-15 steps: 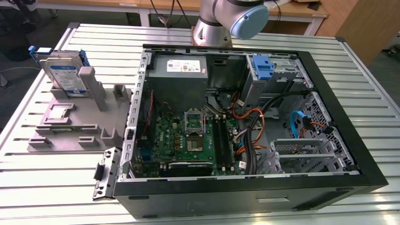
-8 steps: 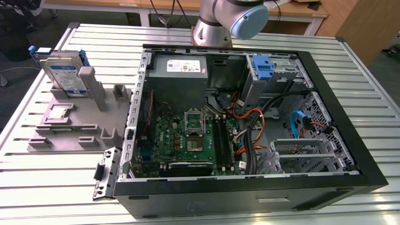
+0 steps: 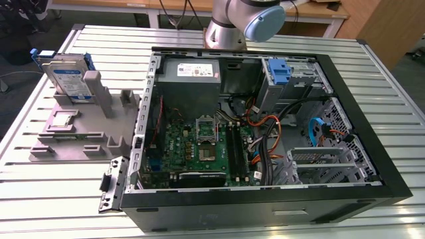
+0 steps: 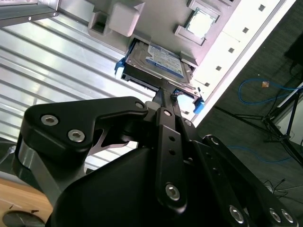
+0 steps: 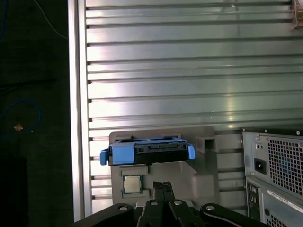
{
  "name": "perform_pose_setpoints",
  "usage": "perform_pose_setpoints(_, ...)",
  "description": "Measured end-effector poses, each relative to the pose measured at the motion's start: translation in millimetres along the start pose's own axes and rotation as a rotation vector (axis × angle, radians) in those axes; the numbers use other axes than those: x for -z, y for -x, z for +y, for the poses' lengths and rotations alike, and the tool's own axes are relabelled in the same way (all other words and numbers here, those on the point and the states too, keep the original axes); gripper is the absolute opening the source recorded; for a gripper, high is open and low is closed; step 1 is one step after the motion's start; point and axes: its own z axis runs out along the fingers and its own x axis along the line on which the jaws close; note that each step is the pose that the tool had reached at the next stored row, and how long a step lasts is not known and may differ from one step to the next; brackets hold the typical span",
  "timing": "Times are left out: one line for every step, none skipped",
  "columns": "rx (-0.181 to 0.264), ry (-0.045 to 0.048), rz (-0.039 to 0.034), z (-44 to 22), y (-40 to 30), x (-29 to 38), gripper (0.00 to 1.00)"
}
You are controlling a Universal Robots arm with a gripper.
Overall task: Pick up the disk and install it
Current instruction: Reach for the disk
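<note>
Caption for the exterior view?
Open computer case on table; disk stands on edge in grey holder at the exterior view's left.

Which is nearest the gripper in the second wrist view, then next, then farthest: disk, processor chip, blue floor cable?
1. The disk, in the grey holder just beyond the gripper.
2. The processor chip, on the holder past the disk.
3. The blue cable, down on the floor.
</note>
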Motion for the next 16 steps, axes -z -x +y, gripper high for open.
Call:
perform_pose_setpoints(0.0,0.0,0.0001,0.1,0.0,-0.2,0.11)
perform_pose_setpoints(0.0,-0.0001,0.0002,0.1,-0.1,-0.3,0.11)
perform_pose_setpoints(0.0,0.0003,0.0,0.0,-0.1,-0.4,0.11)
perform_pose_setpoints(0.0,0.0007,0.0,0.0,-0.1,-0.4,0.11)
perform_pose_setpoints(0.0,0.0008,-0.0001,0.0,-0.1,-0.4,0.11)
perform_pose_setpoints(0.0,0.0008,-0.0001,0.0,-0.1,-0.4,0.11)
perform_pose_setpoints(0.0,0.0008,0.0,0.0,-0.1,-0.5,0.11)
perform_pose_setpoints(0.0,0.0008,-0.0001,0.0,-0.1,-0.8,0.11)
perform_pose_setpoints(0.0,0.0008,-0.0002,0.0,-0.1,-1.2,0.11)
perform_pose_setpoints(0.0,0.0008,0.0,0.0,-0.1,-1.4,0.11)
perform_pose_setpoints(0.0,0.0007,0.0001,0.0,-0.1,-1.5,0.11)
perform_pose_setpoints(0.0,0.0007,0.0,-0.1,-0.1,-2.0,0.11)
perform_pose_setpoints(0.0,0.0008,0.0,-0.1,-0.1,-2.1,0.11)
perform_pose_setpoints(0.0,0.0008,0.0,-0.1,-0.1,-2.1,0.11)
perform_pose_setpoints(0.0,0.0008,0.0,0.0,-0.1,-2.1,0.11)
perform_pose_setpoints(0.0,0.0007,0.0,-0.1,-0.1,-2.1,0.11)
